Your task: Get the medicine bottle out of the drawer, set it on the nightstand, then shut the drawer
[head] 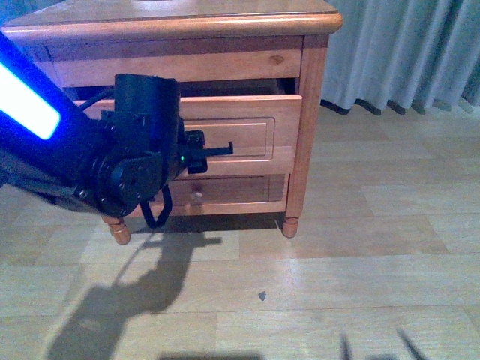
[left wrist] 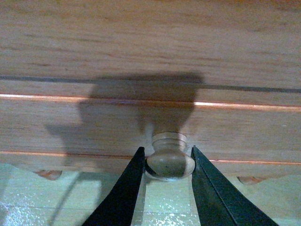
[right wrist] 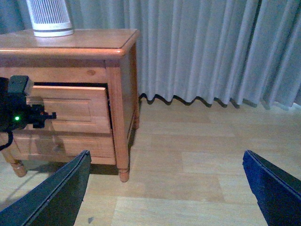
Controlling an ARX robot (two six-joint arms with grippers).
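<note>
The nightstand (head: 315,112) is a reddish-brown cabinet with two drawers. Its upper drawer (head: 255,135) stands pulled out a little, with a dark gap above the front panel. My left gripper (left wrist: 168,162) is shut on the drawer's round wooden knob (left wrist: 169,162), one black finger on each side. In the front view my left arm (head: 135,165) covers the left half of the drawer front. My right gripper (right wrist: 167,188) is open and empty, held over the floor away from the nightstand (right wrist: 117,94). The medicine bottle is not in view.
A tall white ribbed appliance (right wrist: 49,19) stands on the nightstand top. The lower drawer (head: 225,191) is shut. Grey curtains (right wrist: 211,47) hang to the right of the nightstand. Pale wood floor (head: 337,285) lies in front.
</note>
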